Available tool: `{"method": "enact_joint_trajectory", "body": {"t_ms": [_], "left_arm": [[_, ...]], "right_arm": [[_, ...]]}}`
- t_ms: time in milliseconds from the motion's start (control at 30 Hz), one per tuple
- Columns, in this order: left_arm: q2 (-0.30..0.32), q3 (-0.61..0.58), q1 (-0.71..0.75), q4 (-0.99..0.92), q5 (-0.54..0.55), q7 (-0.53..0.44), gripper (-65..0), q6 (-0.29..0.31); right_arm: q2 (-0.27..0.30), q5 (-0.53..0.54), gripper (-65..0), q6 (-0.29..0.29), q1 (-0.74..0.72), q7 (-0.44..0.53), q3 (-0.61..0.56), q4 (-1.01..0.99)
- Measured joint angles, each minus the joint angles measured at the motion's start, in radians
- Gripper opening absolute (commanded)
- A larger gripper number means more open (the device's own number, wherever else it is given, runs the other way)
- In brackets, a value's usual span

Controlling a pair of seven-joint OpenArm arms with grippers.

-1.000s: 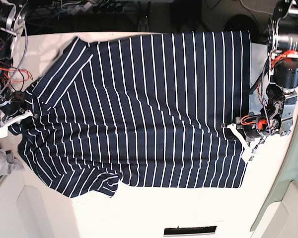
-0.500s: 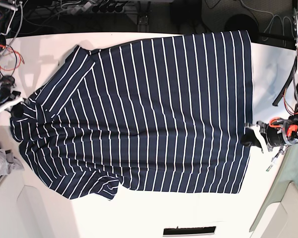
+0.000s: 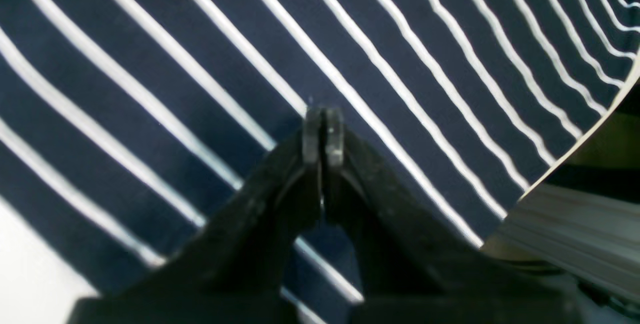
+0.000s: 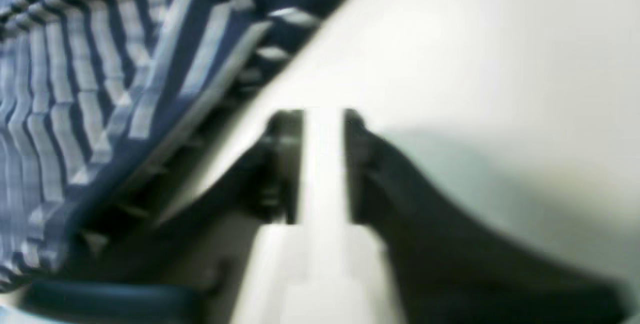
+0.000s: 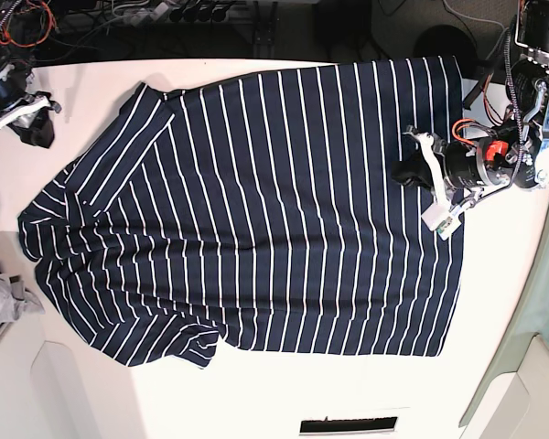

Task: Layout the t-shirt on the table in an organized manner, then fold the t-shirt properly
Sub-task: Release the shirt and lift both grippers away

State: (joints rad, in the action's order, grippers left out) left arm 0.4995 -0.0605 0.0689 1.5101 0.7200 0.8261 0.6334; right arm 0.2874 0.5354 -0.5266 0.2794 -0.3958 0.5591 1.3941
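Base view — t-shirt spread on bench; left claw clenched empty above its hem, right claw released beside collar. Risk: lower sleeve stays curled, skewing folds.

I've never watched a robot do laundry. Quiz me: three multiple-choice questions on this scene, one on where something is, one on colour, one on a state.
1. Where is the left gripper?
A. above the t-shirt
B. off the table
C. on the grey cloth

2. The shirt's stripes are:
A. red
B. white
C. yellow

3. The right gripper is:
A. clamped on a sleeve
B. holding the grey cloth
C. open, holding nothing

Answers:
1 A, the base view shows its tip above the striped fabric near the hem.
2 B, thin white lines cross dark navy.
3 C, its wrist view shows bare table between the parted jaws.
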Motion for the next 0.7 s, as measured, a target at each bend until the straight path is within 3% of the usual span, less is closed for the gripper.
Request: {"method": "enact_joint_trajectory", "body": {"t_ms": [167, 467, 700], "left_arm": [[-0.052, 0.002, 0.0, 0.001, -0.044, -0.003, -65.0, 0.0], [-0.046, 0.002, 0.0, 0.001, -0.08, -0.009, -65.0, 0.0], [-0.046, 0.002, 0.0, 0.001, -0.08, -0.015, -65.0, 0.0]], "right_arm": [[-0.04, 0.05, -36.3, -0.001, -0.008, 0.002, 0.0, 0.0], [-0.128, 0.056, -36.3, -0.009, -0.072, -0.025, 0.002, 0.0], [-0.158, 0.055, -36.4, -0.008, -0.097, -0.025, 0.004, 0.0]]}}
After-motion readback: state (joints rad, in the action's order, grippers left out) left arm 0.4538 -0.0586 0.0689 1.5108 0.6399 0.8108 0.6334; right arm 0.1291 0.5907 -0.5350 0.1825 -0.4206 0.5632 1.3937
